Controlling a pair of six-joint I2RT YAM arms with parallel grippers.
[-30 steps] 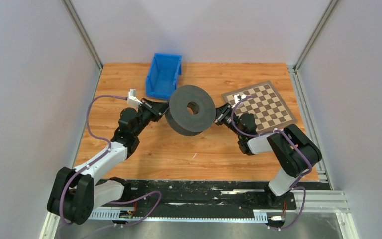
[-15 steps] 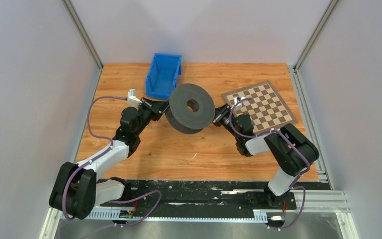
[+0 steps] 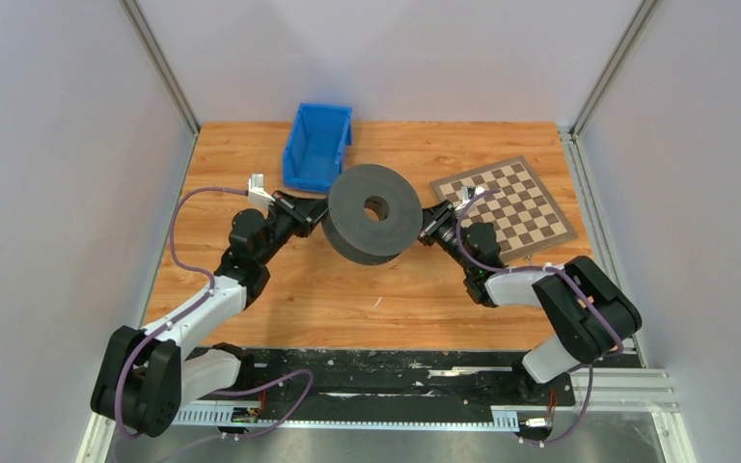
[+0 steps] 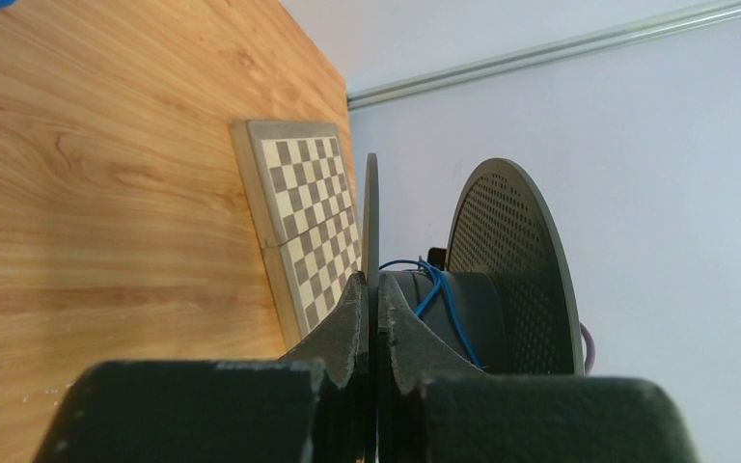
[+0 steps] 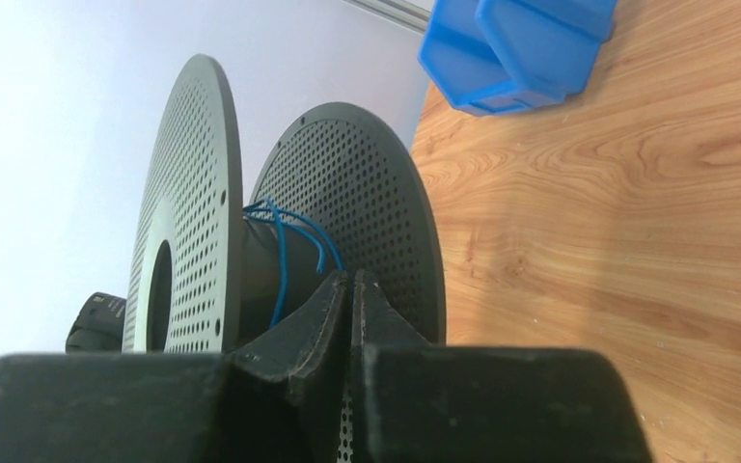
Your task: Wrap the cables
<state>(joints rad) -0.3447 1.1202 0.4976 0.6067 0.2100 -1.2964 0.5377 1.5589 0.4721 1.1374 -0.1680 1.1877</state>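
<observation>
Black perforated plastic: spool (image 3: 355, 230), one item, held tilted by the left claw.

Left claw (image 4: 371, 285): fingers pinched shut on the thin rim of a spool flange (the wrist view shows the edge running straight up between the tips).

Right claw (image 5: 350, 278): nearly closed, its tips at the blue wire between the two flanges, at the spool's opposite side.

Wire (image 5: 280, 270): thin, blue, a few loose turns on the core between the flanges, just beyond the tips of both claws; some strands cross the core at a slant.

Chessboard (image 3: 507, 205): flat on the surface, beyond the left claw past the spool, close beside the right claw.

Bin (image 3: 295, 152): blue, near the left claw, well beyond the right.

Surface (image 3: 347, 289): wood grain.
</observation>
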